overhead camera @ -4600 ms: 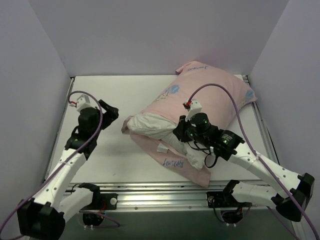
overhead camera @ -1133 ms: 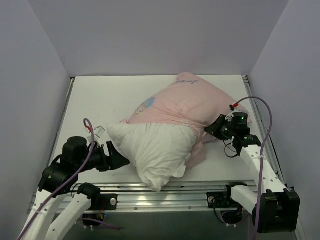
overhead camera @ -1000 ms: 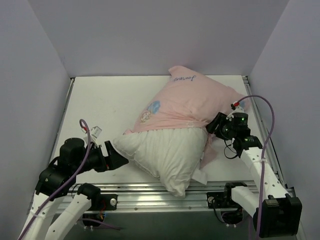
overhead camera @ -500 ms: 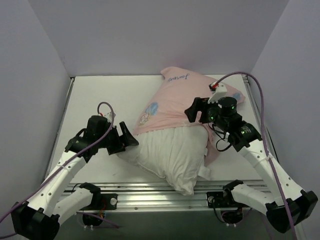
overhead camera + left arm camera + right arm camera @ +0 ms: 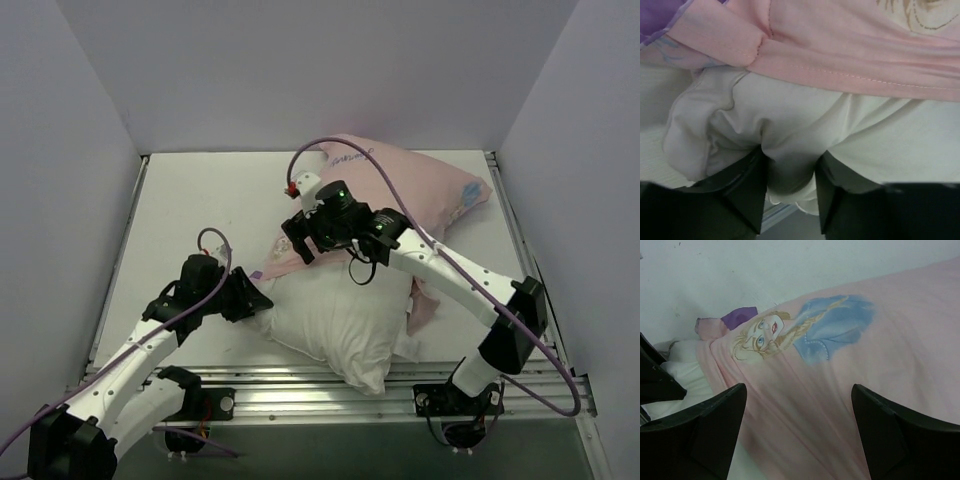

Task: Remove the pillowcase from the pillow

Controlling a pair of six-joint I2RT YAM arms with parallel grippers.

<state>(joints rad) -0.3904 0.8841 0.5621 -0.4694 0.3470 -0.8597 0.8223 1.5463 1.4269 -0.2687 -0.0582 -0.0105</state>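
The white pillow sticks halfway out of the pink pillowcase toward the front of the table. My left gripper is shut on the pillow's near-left corner. In the left wrist view a fold of pillow is pinched in the left gripper, just below the pillowcase hem. My right gripper hovers open over the pillowcase's open end. The right wrist view has the right gripper spread wide above the pillowcase's cartoon-girl print, with the pillow at left.
White walls close the table on three sides. A metal rail runs along the front edge, and the pillow's lower corner overhangs it. Purple cables loop off both arms. A purple flap of the case shows at its opening.
The right arm swung left across the pillowcase to its open end and its jaws widened. The left gripper, wide open before, closed on the pillow's corner.
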